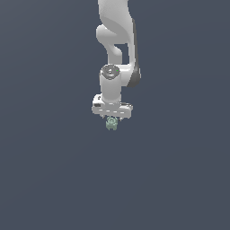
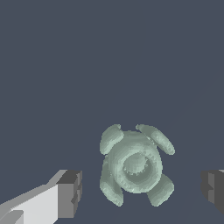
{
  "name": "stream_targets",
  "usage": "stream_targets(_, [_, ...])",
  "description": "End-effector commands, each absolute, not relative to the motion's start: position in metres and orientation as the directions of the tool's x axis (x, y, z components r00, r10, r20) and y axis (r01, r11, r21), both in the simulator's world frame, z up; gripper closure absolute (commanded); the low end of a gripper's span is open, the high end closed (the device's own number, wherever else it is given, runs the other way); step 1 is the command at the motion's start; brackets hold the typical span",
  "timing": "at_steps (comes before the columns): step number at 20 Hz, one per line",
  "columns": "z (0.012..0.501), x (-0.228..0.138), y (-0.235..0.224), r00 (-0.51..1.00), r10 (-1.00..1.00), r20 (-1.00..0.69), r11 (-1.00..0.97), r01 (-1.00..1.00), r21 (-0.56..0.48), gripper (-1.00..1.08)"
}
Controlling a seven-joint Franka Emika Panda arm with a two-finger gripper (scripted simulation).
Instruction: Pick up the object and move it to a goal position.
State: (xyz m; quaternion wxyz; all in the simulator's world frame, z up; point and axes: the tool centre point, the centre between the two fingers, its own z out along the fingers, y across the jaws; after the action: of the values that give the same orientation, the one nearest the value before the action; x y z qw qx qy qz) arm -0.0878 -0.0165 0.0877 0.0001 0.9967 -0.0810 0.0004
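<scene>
Mint-green object (lumpy, ridged) sits between the spread jaws, touching neither.

- White arm drops in from the top of the exterior view, bends at a chunky elbow and ends with the wrist pointing straight down.
- Gripper hangs at the bottom with its wide white bar sitting level.
- Wrist view shows the fingers spread wide apart, dark grey pads facing each other, a big gap between them and nothing pinched.
</scene>
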Motion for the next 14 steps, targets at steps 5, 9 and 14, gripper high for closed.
stream_targets(5, [0.063,-0.089,-0.016,0.987,-0.162,0.0,-0.987,-0.162,0.0,-0.92])
stream_targets(9, [0.047,-0.09,-0.016,0.987,-0.163,0.0,-0.987,-0.163,0.0,-0.92])
stream_targets(14, [0.041,-0.089,-0.016,0.987,-0.163,0.0,-0.987,-0.163,0.0,-0.92])
